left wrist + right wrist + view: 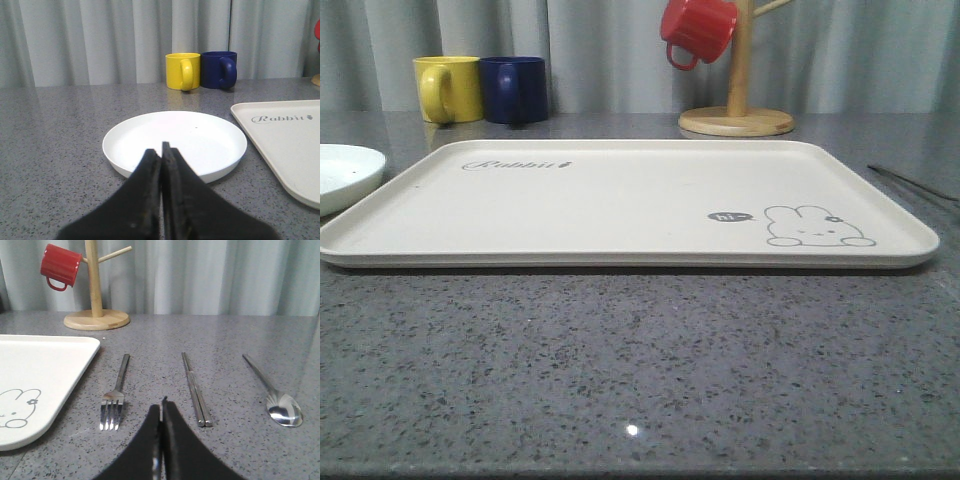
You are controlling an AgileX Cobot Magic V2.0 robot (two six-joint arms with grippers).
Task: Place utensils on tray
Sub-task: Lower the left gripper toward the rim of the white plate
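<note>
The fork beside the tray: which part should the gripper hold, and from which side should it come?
Probably the handle of the fork, from straight above with the right gripper, jaws across it. It lies flat on the table; the handle is slim and straight, with bare table on both sides.

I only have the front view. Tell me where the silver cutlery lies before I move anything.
Observer: On the grey counter beside the cream rectangular tray: silver four-tined fork nearest it, then silver chopsticks, then oval-bowled silver spoon.
Operator: Report the right gripper.
Observer: Right gripper is shut, holding nothing, pointed between fork and chopsticks.
Operator: Now the left.
Observer: Left gripper is shut too, at the near rim of the round white plate.
</note>
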